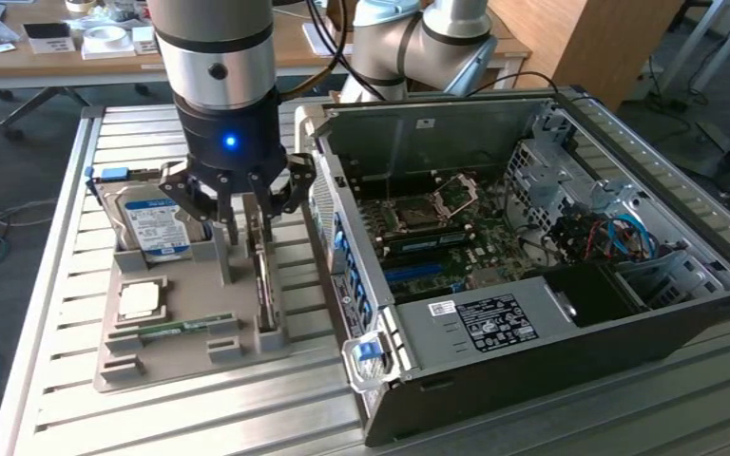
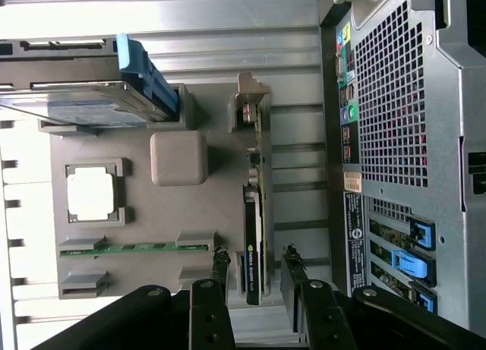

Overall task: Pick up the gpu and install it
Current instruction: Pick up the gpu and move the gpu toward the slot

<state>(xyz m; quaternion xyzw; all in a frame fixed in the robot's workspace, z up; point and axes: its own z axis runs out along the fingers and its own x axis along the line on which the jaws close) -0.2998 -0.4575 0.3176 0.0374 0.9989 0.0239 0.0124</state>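
Exterior view, from its left: slatted surface [image 1: 54, 313], grey tray [image 1: 182, 359] on it. Hard drive [image 1: 156, 226] upright in the tray, CPU [image 1: 141, 299] lying flat and RAM stick [image 1: 185, 328] standing on edge near it. Next, the gpu [image 2: 254, 213] stands on edge in the tray's slot nearest the case. My gripper [image 2: 256, 260] hangs over it, fingers [image 2: 220, 266] apart, one on either side of the card (gaps visible on both sides, wrist view). Open computer case [image 1: 530, 285] rightmost.

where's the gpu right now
Exterior view's left: the gpu stands on edge in the grey tray, beside the computer case, with the open gripper straddling it.
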